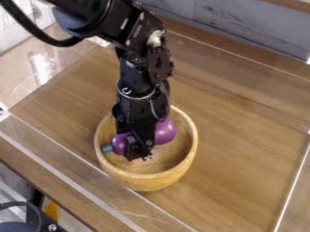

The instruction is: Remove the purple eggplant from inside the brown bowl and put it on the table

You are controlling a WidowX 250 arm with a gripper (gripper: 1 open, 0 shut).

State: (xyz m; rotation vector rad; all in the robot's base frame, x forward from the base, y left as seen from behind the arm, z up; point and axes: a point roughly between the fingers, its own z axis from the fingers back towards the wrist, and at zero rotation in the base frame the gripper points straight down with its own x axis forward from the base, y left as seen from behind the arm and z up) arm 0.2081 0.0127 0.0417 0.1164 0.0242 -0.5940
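The brown bowl sits near the front middle of the table. My gripper reaches straight down into it from above, shut on the purple eggplant. The eggplant lies across the bowl's inside, a little raised, with its teal stem cap poking out at the left. The black fingers cover the eggplant's middle, so only its two ends show.
Clear acrylic walls run around the table's edges, close to the bowl at the front. Bare wood lies to the right and behind the bowl. The arm comes in from the upper left.
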